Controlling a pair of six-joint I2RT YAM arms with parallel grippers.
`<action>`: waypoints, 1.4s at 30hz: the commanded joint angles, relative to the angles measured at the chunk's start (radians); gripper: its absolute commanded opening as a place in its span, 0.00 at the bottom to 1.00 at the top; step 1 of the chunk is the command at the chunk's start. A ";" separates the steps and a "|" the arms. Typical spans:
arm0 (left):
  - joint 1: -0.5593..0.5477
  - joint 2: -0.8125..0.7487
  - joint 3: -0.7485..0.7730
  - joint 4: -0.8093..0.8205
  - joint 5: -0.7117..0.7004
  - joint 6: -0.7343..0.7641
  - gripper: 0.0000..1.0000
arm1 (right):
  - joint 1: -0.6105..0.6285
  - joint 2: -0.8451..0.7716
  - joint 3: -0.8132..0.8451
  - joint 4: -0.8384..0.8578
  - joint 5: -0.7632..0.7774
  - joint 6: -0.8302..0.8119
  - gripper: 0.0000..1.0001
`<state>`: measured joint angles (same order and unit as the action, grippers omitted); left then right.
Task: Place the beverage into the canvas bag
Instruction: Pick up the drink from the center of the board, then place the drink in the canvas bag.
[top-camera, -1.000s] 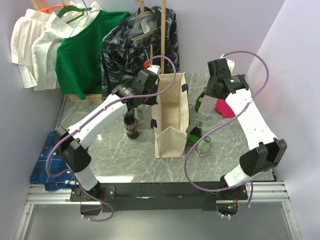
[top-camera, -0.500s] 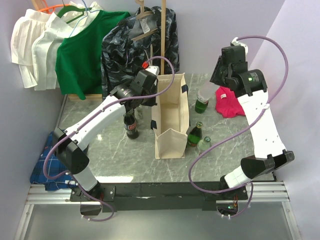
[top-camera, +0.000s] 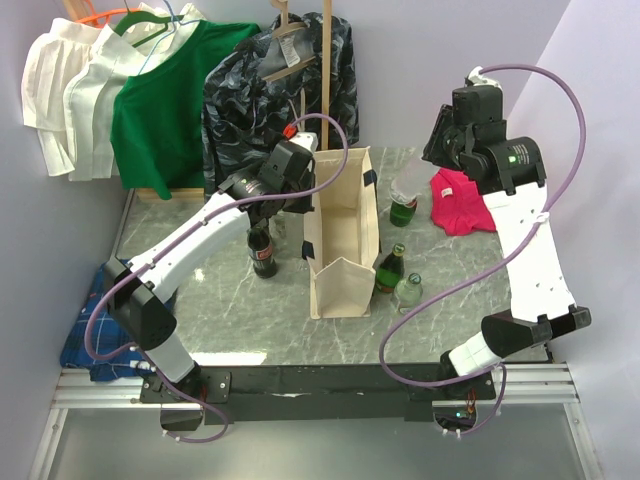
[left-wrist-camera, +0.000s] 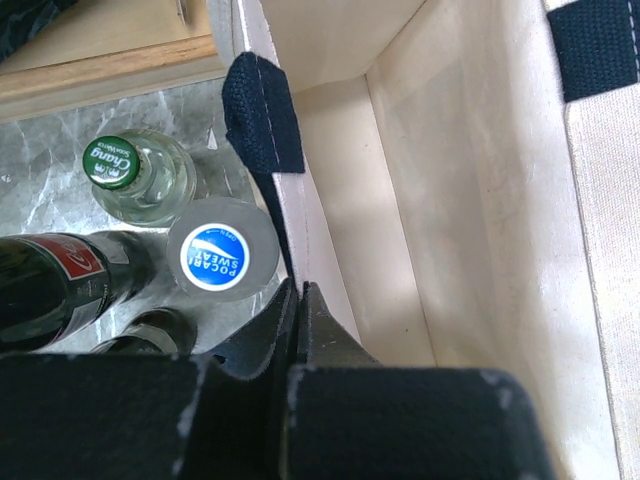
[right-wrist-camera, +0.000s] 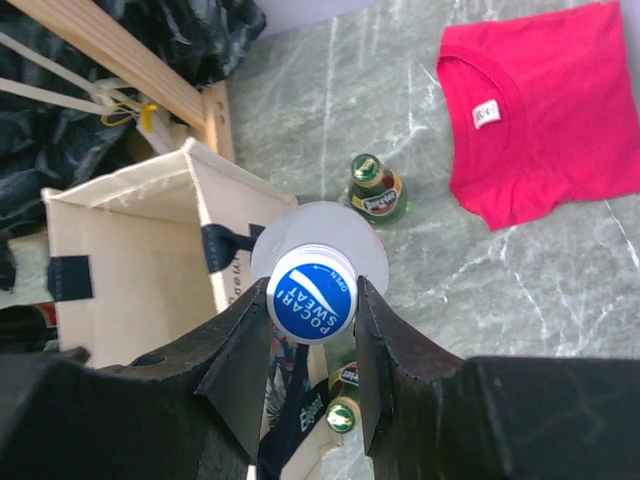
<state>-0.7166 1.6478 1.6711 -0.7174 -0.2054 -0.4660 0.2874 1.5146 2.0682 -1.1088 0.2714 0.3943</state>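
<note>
Right hand (right-wrist-camera: 312, 290) grasps beverage bottle (right-wrist-camera: 320, 228) above marble table (top-camera: 245, 312), far edge, lavender walls (top-camera: 570, 60) around; canvas bag (top-camera: 340, 285) just left of it, left hand (left-wrist-camera: 300, 298) clenched on its rim.

My overview camera sits above and behind the arm bases (top-camera: 190, 385), looking down on the whole marble table (top-camera: 240, 320). The left wrist view peers straight down from the rim of the canvas bag (left-wrist-camera: 470, 200) (very close). The right wrist looks down from higher, past the Pocari Sweat bottle (right-wrist-camera: 311, 300), and all three views share the bag's open mouth.
</note>
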 joint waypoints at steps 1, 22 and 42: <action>-0.001 -0.054 -0.002 0.049 0.020 -0.010 0.02 | -0.004 -0.085 0.108 0.170 -0.038 -0.005 0.00; -0.001 -0.020 0.024 0.050 0.032 -0.002 0.01 | -0.002 -0.021 0.291 0.262 -0.302 0.020 0.00; -0.001 -0.026 0.018 0.056 0.038 -0.005 0.01 | 0.139 0.134 0.274 0.251 -0.221 -0.015 0.00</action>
<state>-0.7166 1.6463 1.6699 -0.7010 -0.1787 -0.4656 0.4118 1.6714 2.2910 -1.0393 -0.0116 0.3763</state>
